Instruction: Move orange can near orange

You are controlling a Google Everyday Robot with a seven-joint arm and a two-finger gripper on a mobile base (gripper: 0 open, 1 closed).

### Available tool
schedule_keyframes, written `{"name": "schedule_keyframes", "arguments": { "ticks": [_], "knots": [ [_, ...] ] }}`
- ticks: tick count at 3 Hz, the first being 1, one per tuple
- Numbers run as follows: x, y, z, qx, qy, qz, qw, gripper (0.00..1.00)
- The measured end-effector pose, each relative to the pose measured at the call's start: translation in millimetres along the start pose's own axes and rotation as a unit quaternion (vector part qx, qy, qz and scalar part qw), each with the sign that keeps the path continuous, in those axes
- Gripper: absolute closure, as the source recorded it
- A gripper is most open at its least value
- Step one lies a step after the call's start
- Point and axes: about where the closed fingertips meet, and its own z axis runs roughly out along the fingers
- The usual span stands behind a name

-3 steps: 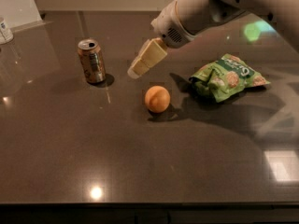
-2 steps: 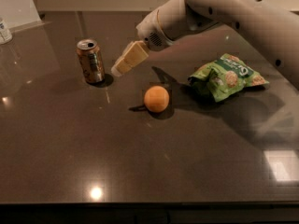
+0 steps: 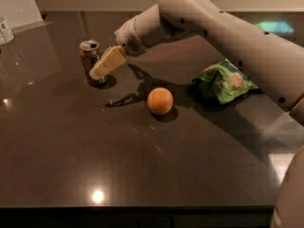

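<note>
The dark worktop (image 3: 71,165) is bare along its near edge apart from a bright spot of reflected light. Farther in, about midway between the near and far edges and close to the centre, sits the orange (image 3: 160,100), alone, touching nothing. Beyond it towards the right edge lies a crumpled green snack bag (image 3: 227,82), apart from the fruit. Towards the far left stands the orange can (image 3: 88,51), upright, well apart from the orange. The pincer (image 3: 98,71) slants down from the right, its tip overlapping the can's lower front. It is wide open, not holding the can. The pale arm (image 3: 228,27) reaches in from the right edge. At the far left corner stands a white container (image 3: 4,31).
</note>
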Motion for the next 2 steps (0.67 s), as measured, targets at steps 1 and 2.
{"name": "schedule_keyframes", "arguments": {
  "ticks": [1,2],
  "knots": [
    [-8.8,1.2,22.6,-0.012,-0.013,0.0,0.9998,0.0],
    [-17.2,-0.3,39.4,-0.018,-0.021,0.003,0.9996,0.18]
  ]
}}
